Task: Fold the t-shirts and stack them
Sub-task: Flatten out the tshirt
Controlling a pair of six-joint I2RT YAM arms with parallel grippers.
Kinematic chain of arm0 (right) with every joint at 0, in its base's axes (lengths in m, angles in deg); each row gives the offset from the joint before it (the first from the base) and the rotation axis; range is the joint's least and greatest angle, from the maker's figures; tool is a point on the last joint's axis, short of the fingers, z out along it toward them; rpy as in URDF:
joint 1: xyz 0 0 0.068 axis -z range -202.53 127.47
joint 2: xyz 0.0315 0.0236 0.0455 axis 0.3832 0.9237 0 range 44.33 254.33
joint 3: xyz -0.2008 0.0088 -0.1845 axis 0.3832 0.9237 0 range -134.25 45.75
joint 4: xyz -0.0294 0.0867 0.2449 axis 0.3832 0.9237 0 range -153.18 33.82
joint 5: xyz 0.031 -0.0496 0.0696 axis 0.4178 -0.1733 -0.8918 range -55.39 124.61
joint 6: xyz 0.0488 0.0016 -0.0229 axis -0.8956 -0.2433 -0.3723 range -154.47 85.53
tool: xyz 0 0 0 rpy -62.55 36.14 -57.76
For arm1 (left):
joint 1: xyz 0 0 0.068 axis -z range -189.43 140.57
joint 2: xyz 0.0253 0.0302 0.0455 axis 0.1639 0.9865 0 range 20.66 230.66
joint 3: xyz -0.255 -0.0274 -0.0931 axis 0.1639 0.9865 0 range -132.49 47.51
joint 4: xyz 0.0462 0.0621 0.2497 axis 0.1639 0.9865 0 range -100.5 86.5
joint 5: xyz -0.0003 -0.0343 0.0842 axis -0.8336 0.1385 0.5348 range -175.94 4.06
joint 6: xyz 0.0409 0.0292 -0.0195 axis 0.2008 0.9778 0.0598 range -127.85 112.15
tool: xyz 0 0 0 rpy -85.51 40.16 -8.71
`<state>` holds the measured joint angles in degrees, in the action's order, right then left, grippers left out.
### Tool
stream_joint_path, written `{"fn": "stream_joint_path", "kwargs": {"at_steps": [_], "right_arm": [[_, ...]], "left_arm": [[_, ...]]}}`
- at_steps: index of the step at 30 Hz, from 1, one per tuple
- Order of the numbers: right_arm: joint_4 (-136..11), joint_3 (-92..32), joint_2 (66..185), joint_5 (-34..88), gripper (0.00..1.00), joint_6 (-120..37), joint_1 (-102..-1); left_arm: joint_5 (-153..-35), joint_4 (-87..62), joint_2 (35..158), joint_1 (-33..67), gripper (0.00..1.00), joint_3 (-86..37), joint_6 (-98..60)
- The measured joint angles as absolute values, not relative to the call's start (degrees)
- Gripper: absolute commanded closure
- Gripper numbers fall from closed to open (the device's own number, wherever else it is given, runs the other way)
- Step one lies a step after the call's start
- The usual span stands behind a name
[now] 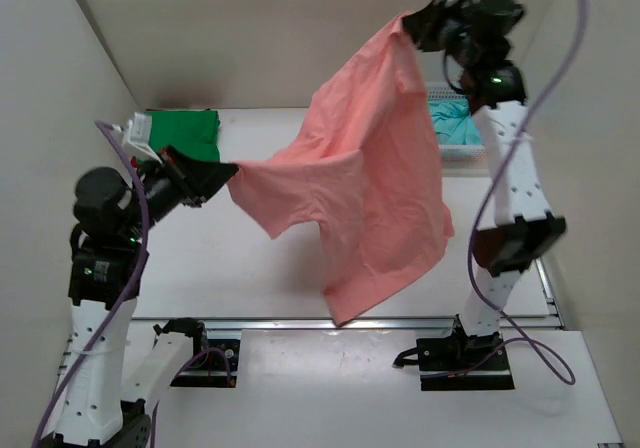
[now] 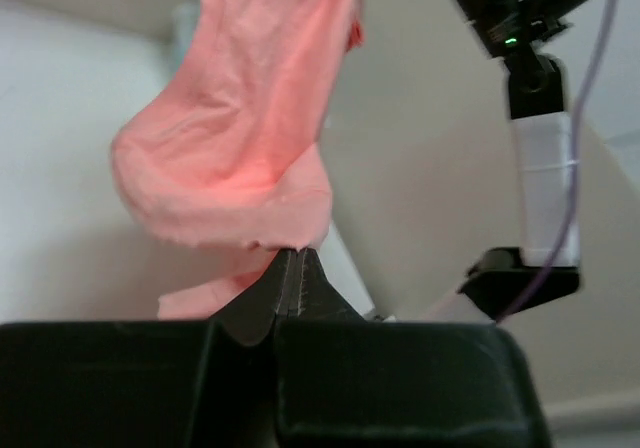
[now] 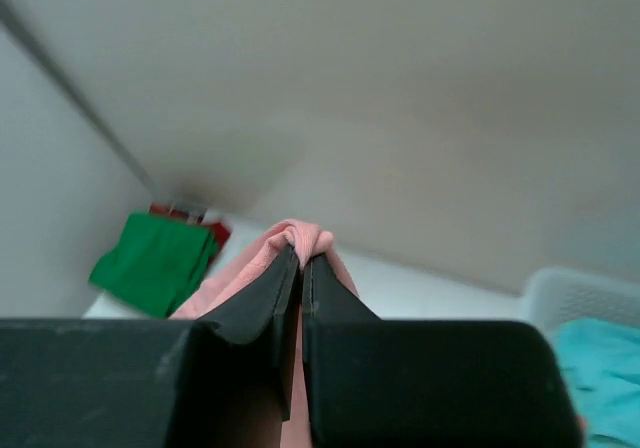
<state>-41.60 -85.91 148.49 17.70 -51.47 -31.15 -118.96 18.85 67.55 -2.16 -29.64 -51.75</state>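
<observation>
Cloth of the salmon pink t-shirt point(image 1: 370, 178) hangs in the air, spread out between my two pincers and lifted above the table point(image 1: 250, 288). My right gripper point(image 1: 412, 26) is up high at the back and is pinched tight on a top bit of the shirt. In my right wrist view a small bump of pink pokes out over the closed fingertips. My left gripper point(image 1: 228, 171) is a little lower, out to the left, and it is pinched tight on a side edge of the same shirt. Its two fingers are pressed together and pink cloth is bunched right above them. From the high pinch the shirt slopes down to the lower pinch, and the rest drops in a big loose flap in the middle. I cannot tell if the bottom of the flap touches the table. At the far left corner of the table lies a green t-shirt point(image 1: 185, 133), folded flat, with a bit of red cloth point(image 3: 190, 218) just behind it. At the far right sits a white basket point(image 1: 445, 93) with a teal t-shirt point(image 1: 455, 123) inside.
</observation>
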Motion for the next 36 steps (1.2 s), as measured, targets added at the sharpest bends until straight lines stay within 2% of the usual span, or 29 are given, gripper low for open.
{"fn": "stream_joint_path", "kwargs": {"at_steps": [1,2,3,5,7,8,10,13,16,19,24,27,31,34,35,36], "right_arm": [[-42.21,-86.41,151.55,16.52,0.99,-51.51,-32.18],[-42.23,-88.01,156.82,14.49,0.84,-51.66,-33.91],[-42.26,-89.91,161.10,13.11,0.74,-51.95,-35.18],[-42.02,-93.91,170.02,11.76,0.35,-51.53,-37.75],[-38.74,-96.90,177.43,12.85,0.19,-49.83,-40.31],[-36.81,-96.71,179.09,14.47,0.16,-49.02,-41.51],[-33.80,-92.53,179.46,17.48,0.15,-47.51,-43.33],[-34.80,-76.03,170.56,20.37,0.16,-46.55,-45.14],[-35.46,-51.96,151.75,22.49,0.17,-47.40,-44.66],[-36.79,-35.00,131.81,24.15,0.17,-48.65,-42.96],[-37.93,-16.16,112.69,24.35,0.19,-50.31,-45.25],[-37.51,-6.96,109.85,23.45,0.24,-52.25,-50.61],[-36.14,2.37,111.94,21.64,0.26,-56.01,-60.62],[-35.94,5.39,111.94,19.89,0.31,-58.88,-66.87],[-36.16,5.98,111.94,19.41,0.37,-59.55,-68.09],[-36.60,6.63,111.94,18.99,0.39,-60.19,-69.60]], "left_arm": [[-115.83,19.74,65.26,-2.21,1.00,-24.83,-51.97],[-111.15,20.09,62.96,-2.21,1.00,-19.41,-52.30],[-107.02,20.20,61.54,-2.19,1.00,-15.82,-52.45],[-97.89,22.37,59.55,-2.21,1.00,-9.40,-52.47],[-91.07,24.38,59.95,-2.71,1.00,-6.47,-51.45],[-88.18,25.29,61.13,-3.43,1.00,-5.94,-50.33],[-85.38,25.27,62.79,-4.37,1.00,-5.72,-48.98],[-82.87,24.40,63.16,-5.31,1.00,-3.93,-47.73],[-82.41,24.38,61.69,-5.36,1.00,-0.92,-47.40],[-82.98,24.73,60.45,-5.36,1.00,2.12,-47.27],[-84.93,25.49,58.04,-5.07,1.00,8.42,-47.38],[-85.93,26.13,58.20,-4.81,1.00,10.52,-47.31],[-86.35,26.26,59.86,-4.81,1.00,10.49,-46.62],[-86.41,26.13,61.10,-4.81,1.00,10.28,-46.29],[-86.54,26.04,61.34,-4.81,1.00,10.28,-46.31],[-86.70,25.84,61.50,-4.81,1.00,10.28,-46.44]]}}
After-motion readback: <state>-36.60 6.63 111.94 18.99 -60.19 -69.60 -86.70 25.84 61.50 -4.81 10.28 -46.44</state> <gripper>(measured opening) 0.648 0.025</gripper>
